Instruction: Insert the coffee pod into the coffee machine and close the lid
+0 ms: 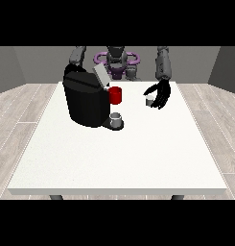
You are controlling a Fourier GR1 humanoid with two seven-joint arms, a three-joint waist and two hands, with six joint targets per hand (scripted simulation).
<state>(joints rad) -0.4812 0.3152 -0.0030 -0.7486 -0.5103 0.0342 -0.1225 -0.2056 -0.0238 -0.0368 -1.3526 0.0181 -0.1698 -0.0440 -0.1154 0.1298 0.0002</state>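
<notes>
While curled, the hand at the view's right [160, 94] is beside the coffee pod [149, 100].

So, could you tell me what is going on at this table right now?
The robot hand at the view's right is curled beside a small white coffee pod on the white table. The black coffee machine stands at the view's left with its lid up, a red part showing and a grey cup at its base. The pod isn't in yet.

The coffee machine [85, 102] at upper left blocks the hand on that side partly. At upper right, the hand [159, 94] partly covers a small pod [149, 100]; contact unclear.
</notes>
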